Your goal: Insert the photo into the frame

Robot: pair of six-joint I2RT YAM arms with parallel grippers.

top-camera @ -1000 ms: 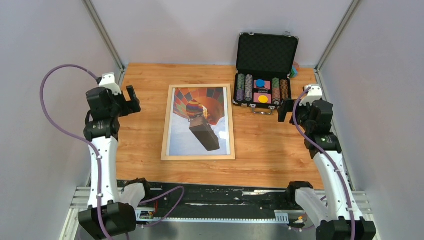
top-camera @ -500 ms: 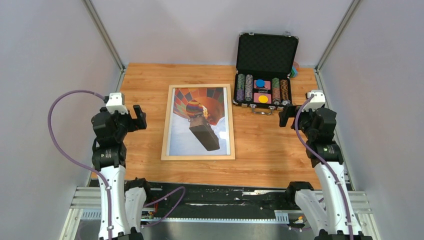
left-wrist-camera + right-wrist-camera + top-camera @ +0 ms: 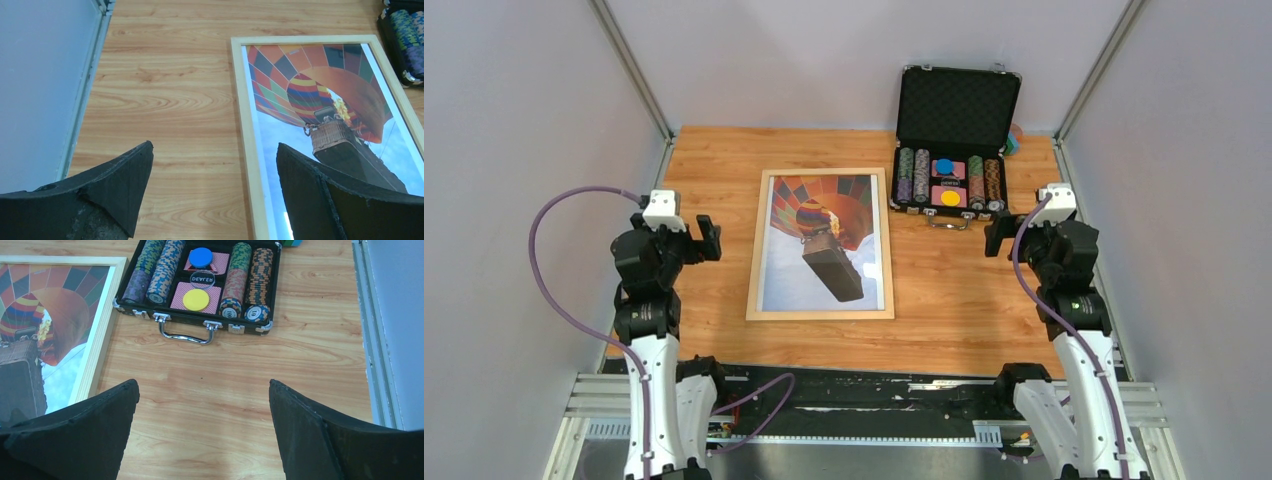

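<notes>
The photo (image 3: 822,245) is lying inside the frame (image 3: 820,315), mid-desk (image 3: 954,290). The left gripper (image 3: 698,238) and right gripper (image 3: 994,234) are hovering spread and empty. The frame is appearing light and stiff, its pane fragile; a wooden rail is offering the hold.

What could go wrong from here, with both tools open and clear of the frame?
The chip case sits close to the far right corner of the frame, so a sweep by the right tool could knock it. Whether the photo is fastened in cannot be seen; lifting the frame might let it slip.
</notes>
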